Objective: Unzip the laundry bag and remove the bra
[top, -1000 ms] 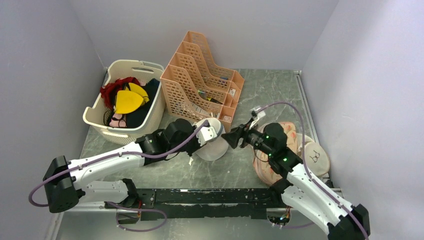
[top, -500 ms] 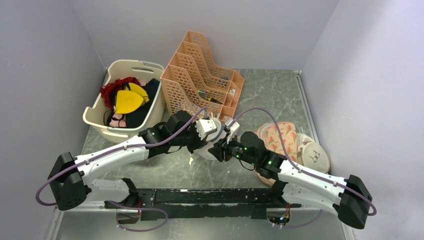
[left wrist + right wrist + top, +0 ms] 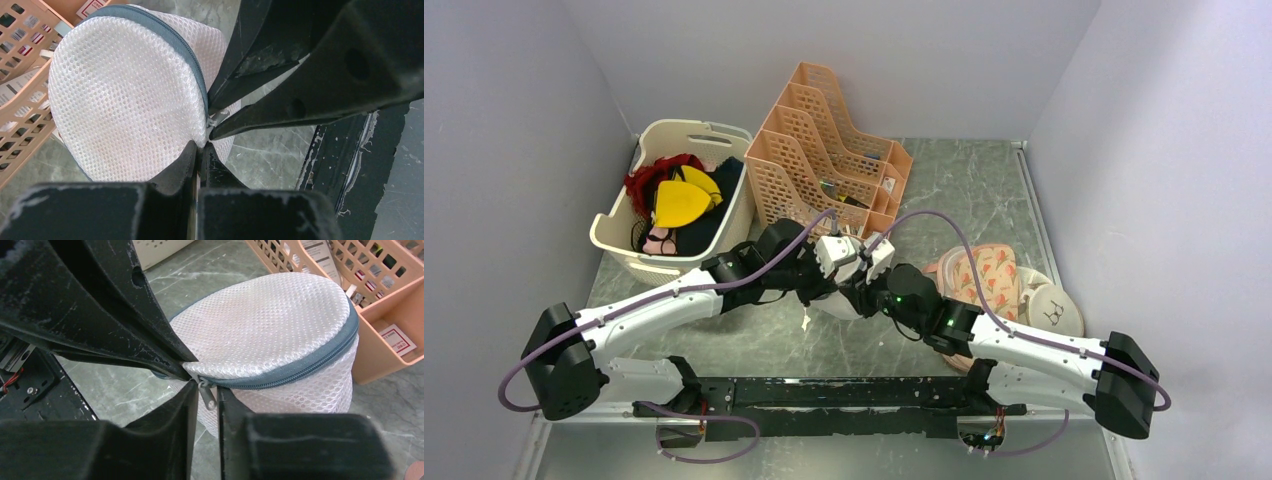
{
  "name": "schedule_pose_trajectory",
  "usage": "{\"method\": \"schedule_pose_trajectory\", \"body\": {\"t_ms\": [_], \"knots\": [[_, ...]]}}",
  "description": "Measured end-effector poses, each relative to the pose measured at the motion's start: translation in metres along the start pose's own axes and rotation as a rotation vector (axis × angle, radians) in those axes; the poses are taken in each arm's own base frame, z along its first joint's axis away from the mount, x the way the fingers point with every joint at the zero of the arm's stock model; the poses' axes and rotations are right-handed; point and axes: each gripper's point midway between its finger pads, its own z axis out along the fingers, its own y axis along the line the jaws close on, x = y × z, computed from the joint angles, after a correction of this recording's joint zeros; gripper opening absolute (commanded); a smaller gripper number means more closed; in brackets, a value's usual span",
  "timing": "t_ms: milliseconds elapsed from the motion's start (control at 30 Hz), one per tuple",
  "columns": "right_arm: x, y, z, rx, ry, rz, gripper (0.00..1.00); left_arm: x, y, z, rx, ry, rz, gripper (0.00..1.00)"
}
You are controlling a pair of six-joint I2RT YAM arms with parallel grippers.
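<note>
The white mesh laundry bag (image 3: 832, 306) (image 3: 125, 90) (image 3: 270, 325) stands on the table in front of the file rack, its grey-blue zip (image 3: 300, 367) closed. My left gripper (image 3: 838, 288) (image 3: 202, 146) is shut on a pinch of mesh at the zip's end. My right gripper (image 3: 860, 292) (image 3: 206, 390) meets it from the other side. Its fingers stand narrowly apart, with the grey zip pull (image 3: 206, 395) hanging between them. The right fingers (image 3: 280, 75) fill the upper right of the left wrist view. The bra is hidden.
A peach file rack (image 3: 824, 160) stands just behind the bag. A cream basket (image 3: 619, 232) of red, yellow and black clothes is at the back left. A peach printed pad (image 3: 979, 275) and white discs (image 3: 1054, 310) lie at the right. A black rail (image 3: 844, 390) runs along the near edge.
My right arm has edged left and down beside the bag, bringing its fingers around the zip pull. My left gripper has kept its hold on the bag.
</note>
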Motion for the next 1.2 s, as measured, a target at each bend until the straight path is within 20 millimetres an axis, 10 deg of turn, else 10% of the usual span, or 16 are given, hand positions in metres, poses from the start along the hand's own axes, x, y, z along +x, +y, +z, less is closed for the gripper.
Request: {"method": "schedule_pose_trajectory", "body": {"t_ms": [167, 633, 933, 1067, 1200], "knots": [[-0.001, -0.004, -0.002, 0.043, -0.005, 0.011, 0.00, -0.002, 0.000, 0.000, 0.000, -0.005, 0.000, 0.07], [-0.006, -0.043, -0.018, 0.270, -0.025, 0.102, 0.00, -0.009, 0.000, 0.000, 0.001, -0.021, 0.005, 0.07], [-0.005, -0.109, -0.019, 0.392, 0.011, 0.256, 0.00, -0.015, 0.002, 0.001, -0.003, -0.044, 0.023, 0.07], [-0.005, -0.092, -0.021, 0.204, -0.027, 0.259, 0.00, -0.012, 0.002, 0.000, -0.001, -0.034, 0.020, 0.09], [-0.005, -0.066, -0.022, 0.039, -0.040, 0.246, 0.00, -0.006, -0.002, -0.001, 0.015, -0.010, 0.016, 0.34]]}}
